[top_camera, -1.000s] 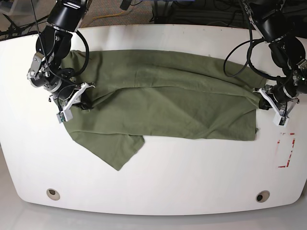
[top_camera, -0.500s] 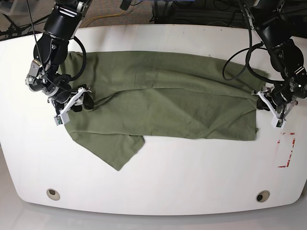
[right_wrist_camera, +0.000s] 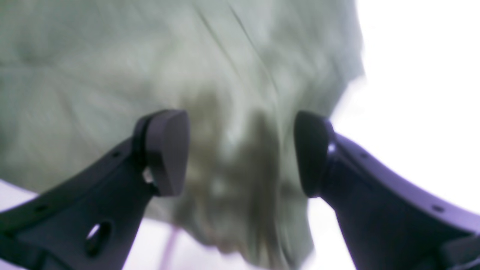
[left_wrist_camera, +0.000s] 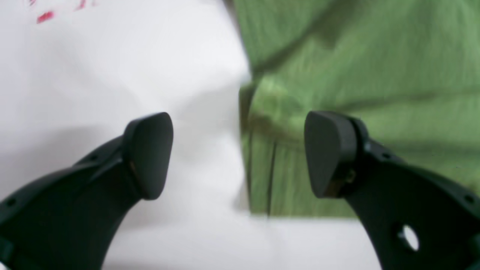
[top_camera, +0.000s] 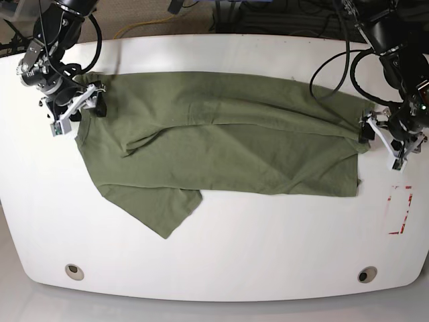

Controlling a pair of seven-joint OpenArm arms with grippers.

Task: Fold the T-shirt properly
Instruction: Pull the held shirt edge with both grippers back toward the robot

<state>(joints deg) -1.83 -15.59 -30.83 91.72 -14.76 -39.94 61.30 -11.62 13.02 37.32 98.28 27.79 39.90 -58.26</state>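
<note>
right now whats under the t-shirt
The olive-green T-shirt lies spread on the white table, partly folded, so its top layer rests on its own fabric. Whether anything else lies beneath is hidden by the cloth.

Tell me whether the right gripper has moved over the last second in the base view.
Yes. The right gripper has pulled back toward the table's far edge and outward, away from the near-side hole, to the T-shirt's upper corner.

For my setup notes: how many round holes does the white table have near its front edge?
2. One hole is near the table's front-left corner in the base view, the other hole near its front-right corner.
</note>
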